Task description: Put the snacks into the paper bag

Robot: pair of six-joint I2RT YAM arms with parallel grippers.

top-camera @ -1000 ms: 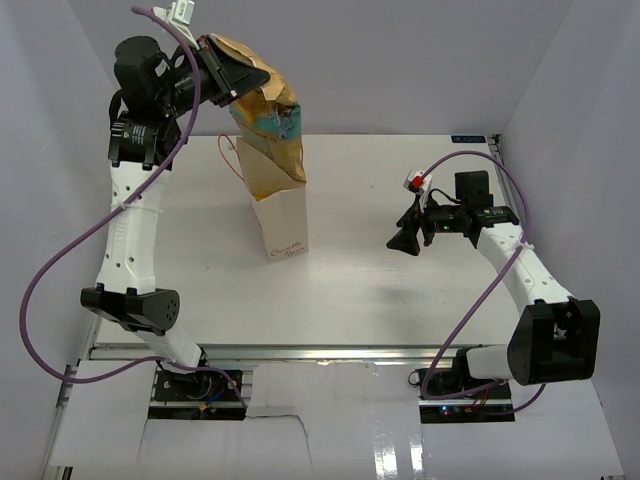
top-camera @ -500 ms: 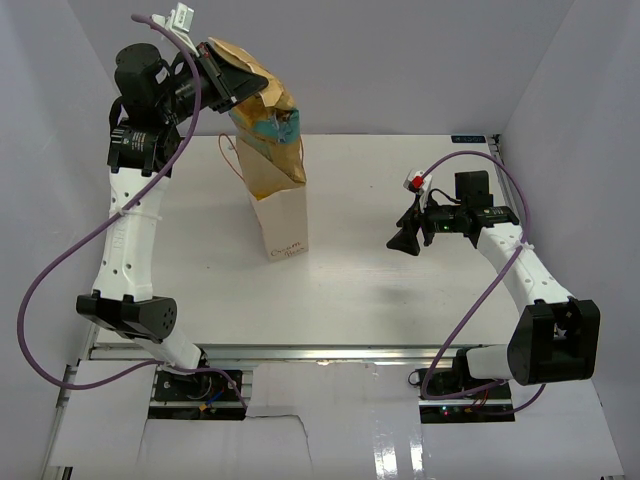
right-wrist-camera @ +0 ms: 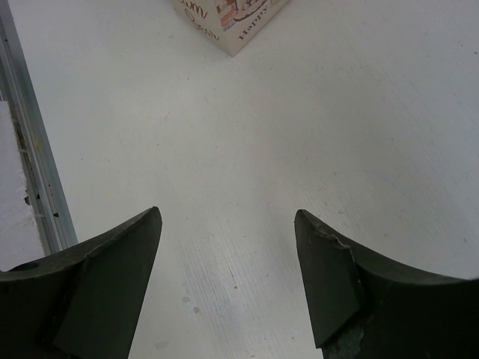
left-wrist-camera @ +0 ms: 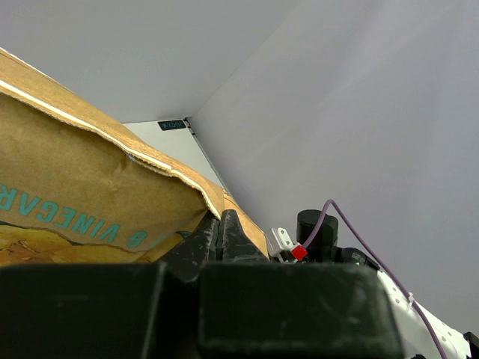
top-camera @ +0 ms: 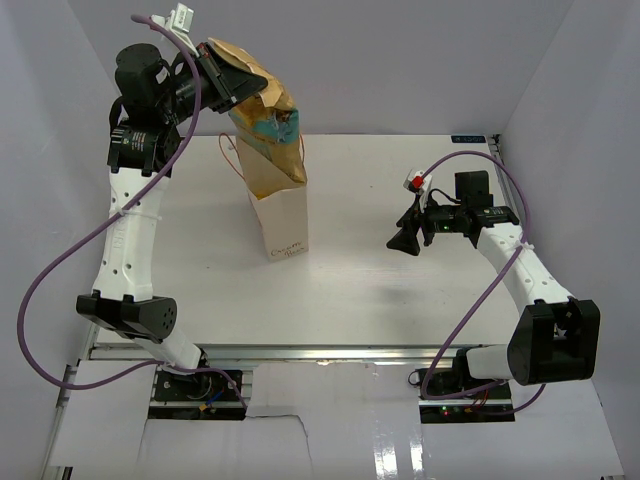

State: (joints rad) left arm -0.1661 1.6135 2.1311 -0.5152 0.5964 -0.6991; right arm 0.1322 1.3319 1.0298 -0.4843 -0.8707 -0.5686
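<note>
Aluminium rail (top-camera: 300, 352) is seen along the near edge of the table (top-camera: 380, 300), well in front of the paper bag (top-camera: 285, 228). The two arm bases are bolted beside it, and purple cable (top-camera: 35, 290) is looped out wide from the left one. The tabletop is shown as white, matt and faintly scuffed.

To the right of the paper bag and well apart from it, the right gripper (top-camera: 404, 241) is held over the table. Its dark, wedge-shaped fingers are spread wide and nothing is held between them. In its wrist view only a lower corner of the bag's printed front is caught beyond the fingertips. A small red-and-white part (top-camera: 413, 182) is carried on that arm, just behind the gripper.

The paper bag is stood upright: tall, cream-white, smooth and sharply creased. Script lettering (top-camera: 287, 250) is printed low on its front, and a thin orange-red cord handle (top-camera: 231, 160) is arched at the left of its mouth. Over that mouth a chip bag (top-camera: 262, 105) is hung at a tilt, crinkled, kraft-brown, with a teal patch. Its lower end is brought to the opening. How far it reaches inside cannot be told, because the opening is hidden by the chip bag itself.

Its upper sealed edge is pinched by the left gripper (top-camera: 232, 78), with the jaws closed tight on it, above and slightly to the left of the paper bag. In the left wrist view teal letters are seen across the creased brown film.

Pale grey walls (top-camera: 400, 60) are set behind the paper bag.
</note>
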